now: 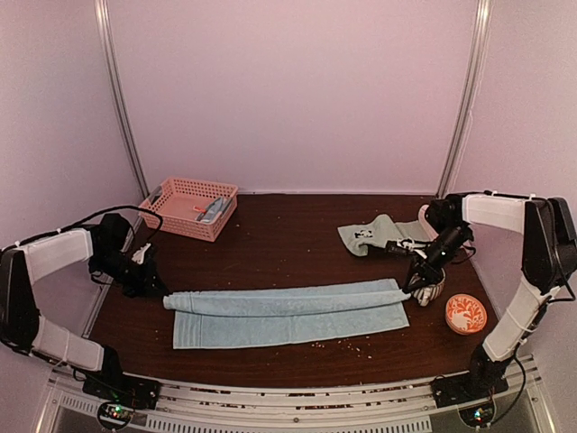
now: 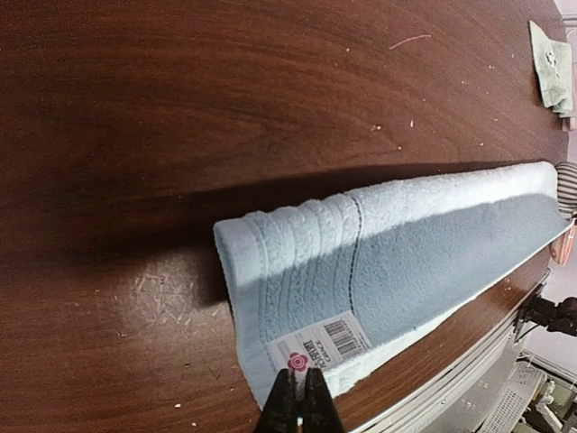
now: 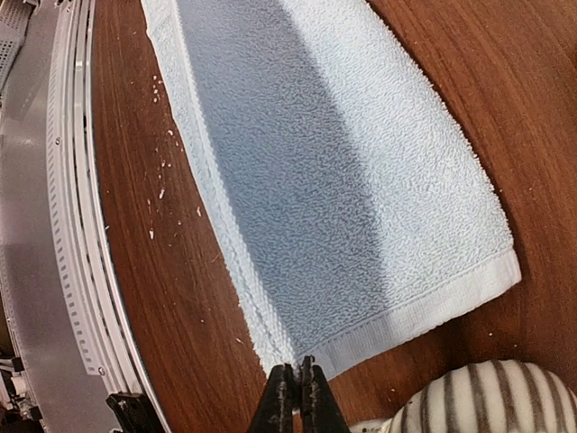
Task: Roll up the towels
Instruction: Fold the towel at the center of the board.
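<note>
2 grippers sit at opposite ends of a long light blue terry towel [image 1: 288,311] that stretches across the dark brown wooden table [image 1: 288,244], nearer its front edge. The towel's far long edge is folded over toward the front, forming a soft ridge along its length. The left gripper [image 1: 155,287] [image 2: 304,397] has its jaws pressed together on the towel's left end, right beside a white barcode label [image 2: 320,345]. The right gripper [image 1: 415,289] [image 3: 296,392] is likewise pinched tight on the hemmed right end. A small sage green towel with a dark mark [image 1: 370,236] lies flat behind the right gripper, apart from the blue one. A striped brown-and-cream rounded object [image 3: 487,397] sits just beside the right gripper, an orange-and-white patterned round object [image 1: 466,314] lies further right, and a pink plastic lattice basket [image 1: 180,223] stands at the far left.
</note>
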{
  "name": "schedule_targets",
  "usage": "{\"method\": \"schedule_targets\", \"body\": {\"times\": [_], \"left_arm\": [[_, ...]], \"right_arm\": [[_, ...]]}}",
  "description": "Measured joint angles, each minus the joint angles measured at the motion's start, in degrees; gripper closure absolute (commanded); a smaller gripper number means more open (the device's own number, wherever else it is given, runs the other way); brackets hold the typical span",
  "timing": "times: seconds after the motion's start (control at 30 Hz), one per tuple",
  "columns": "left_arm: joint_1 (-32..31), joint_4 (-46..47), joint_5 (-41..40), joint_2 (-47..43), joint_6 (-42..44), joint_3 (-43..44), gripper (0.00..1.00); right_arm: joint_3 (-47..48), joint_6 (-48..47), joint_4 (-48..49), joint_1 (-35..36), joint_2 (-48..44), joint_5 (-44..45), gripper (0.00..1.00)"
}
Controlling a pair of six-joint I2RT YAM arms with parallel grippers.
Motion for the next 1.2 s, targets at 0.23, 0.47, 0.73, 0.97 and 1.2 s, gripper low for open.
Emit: {"method": "schedule_targets", "body": {"times": [0.23,0.47,0.73,0.97,1.2], "left_arm": [[-3.04,-0.02,-1.81,2.97,0.04,0.0,1.0],[-4.46,-0.02,-3.93,3.63,0.04,0.0,1.0],[-6.71,-0.46,-5.97,5.29,-0.11,-0.35,1.0],[-8.28,-1.42,-7.21,5.53,-0.28,-0.87,1.0],[-9.64,-1.62,-7.19,5.84,-0.26,-1.09,1.0]], "right_arm": [[-2.19,-0.22,0.74,1.64,0.0,2.49,1.0],[-5.25,1.49,4.31,4.15,0.0,6.99,1.0],[-6.91,1.97,6.25,6.86,0.0,10.86,1.0],[-8.9,1.51,6.97,7.56,0.0,12.55,1.0],[-9.33,1.46,7.37,7.61,0.0,13.97,1.0]]}}
